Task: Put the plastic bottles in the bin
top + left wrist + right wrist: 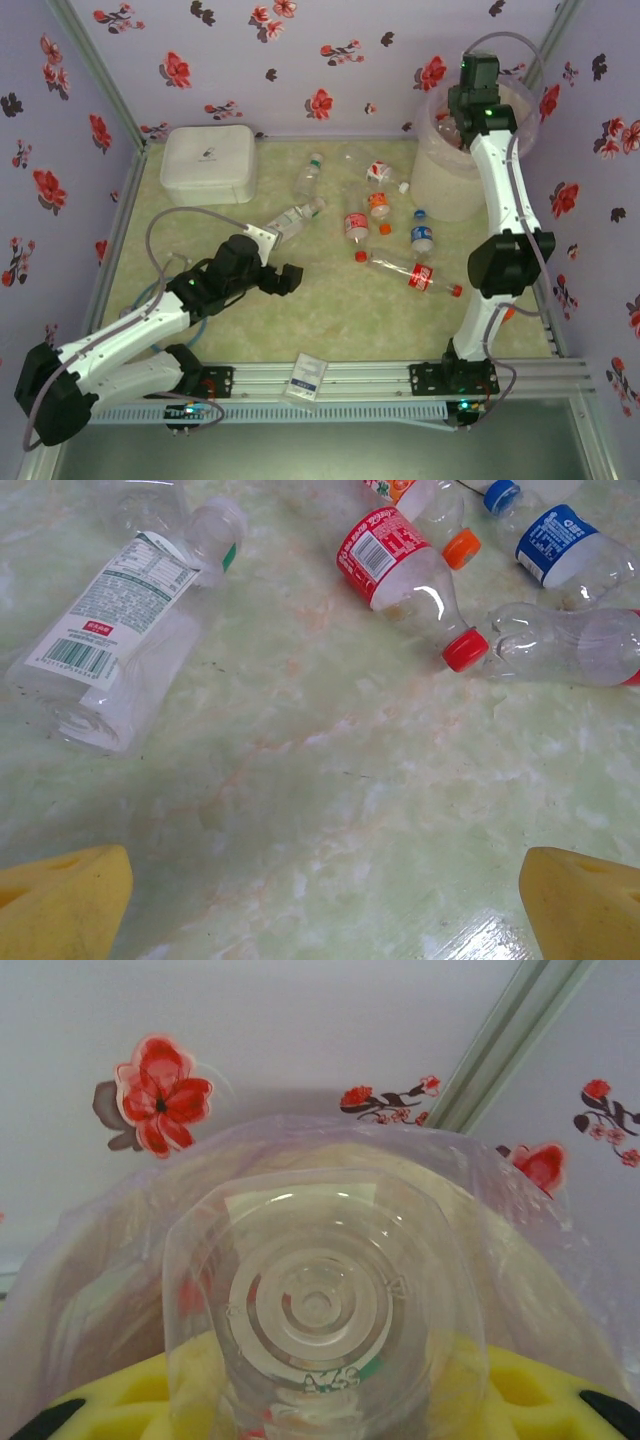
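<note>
My right gripper (464, 127) hangs over the bin (440, 185), a large pale translucent bucket at the far right. It is shut on a clear plastic bottle (320, 1300), whose round base faces the right wrist camera between the yellow pads (530, 1390), with the bin's liner (90, 1250) behind it. My left gripper (285, 278) is open and empty above the bare table, its yellow fingertips (70, 905) wide apart. Several bottles lie on the table beyond it: a white-labelled one (110, 630), a red-labelled one with a red cap (400, 565), a blue-labelled one (565, 545) and a clear one (570, 645).
A flat white lidded box (208, 163) sits at the far left of the table. More bottles lie mid-table, among them a long one with a red label (415, 272) near the right arm. Flowered walls close in the back and sides. A small white card (308, 376) lies on the front rail.
</note>
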Controlling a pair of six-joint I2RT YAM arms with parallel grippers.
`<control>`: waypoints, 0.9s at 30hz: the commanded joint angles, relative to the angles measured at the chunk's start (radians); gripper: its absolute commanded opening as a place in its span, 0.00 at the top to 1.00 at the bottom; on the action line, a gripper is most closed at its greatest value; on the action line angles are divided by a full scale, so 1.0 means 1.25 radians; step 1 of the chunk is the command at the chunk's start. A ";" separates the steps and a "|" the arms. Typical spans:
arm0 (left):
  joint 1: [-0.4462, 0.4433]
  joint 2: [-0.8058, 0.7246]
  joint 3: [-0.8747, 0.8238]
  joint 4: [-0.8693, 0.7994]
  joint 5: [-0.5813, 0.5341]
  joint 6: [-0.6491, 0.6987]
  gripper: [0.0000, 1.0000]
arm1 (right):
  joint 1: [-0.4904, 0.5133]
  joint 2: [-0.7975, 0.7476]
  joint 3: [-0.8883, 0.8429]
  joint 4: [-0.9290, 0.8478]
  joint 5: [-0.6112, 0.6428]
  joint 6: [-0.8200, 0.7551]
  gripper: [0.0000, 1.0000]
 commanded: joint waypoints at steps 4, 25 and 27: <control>0.004 -0.012 -0.005 -0.019 -0.016 -0.018 0.00 | -0.051 0.109 0.103 -0.103 -0.099 0.056 0.99; 0.004 0.021 0.039 -0.026 -0.018 -0.015 0.00 | -0.072 -0.072 -0.021 0.162 -0.257 0.215 0.92; 0.004 0.020 0.039 -0.026 -0.018 -0.013 0.00 | -0.072 -0.060 -0.016 0.172 -0.243 0.204 0.92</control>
